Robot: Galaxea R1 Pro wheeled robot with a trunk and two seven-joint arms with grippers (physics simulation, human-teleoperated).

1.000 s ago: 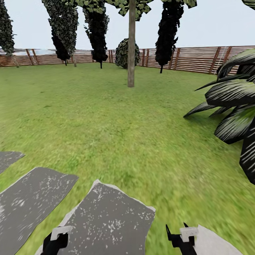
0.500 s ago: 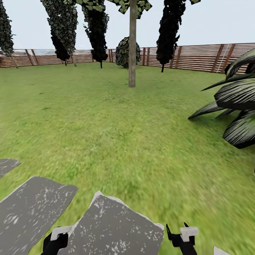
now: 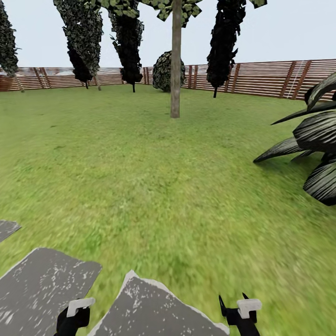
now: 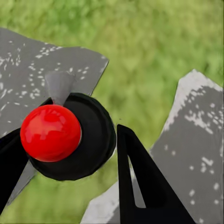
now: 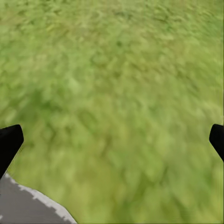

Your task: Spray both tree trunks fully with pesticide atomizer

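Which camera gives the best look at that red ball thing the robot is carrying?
The left wrist view: the red ball sits large on a black round body between the left gripper's fingers. The head view has just that gripper's top at its bottom edge; the right wrist view faces grass.

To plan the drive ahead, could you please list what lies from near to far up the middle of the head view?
Grey paving slab → green lawn → pale tree trunk → round dark bush → slatted wooden fence.

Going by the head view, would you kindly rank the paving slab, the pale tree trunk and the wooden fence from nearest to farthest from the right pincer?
1. Paving slab: just left of the right pincer, at the picture's bottom.
2. Pale tree trunk: ahead, mid-lawn.
3. Wooden fence: behind the trunk, at the lawn's far edge.
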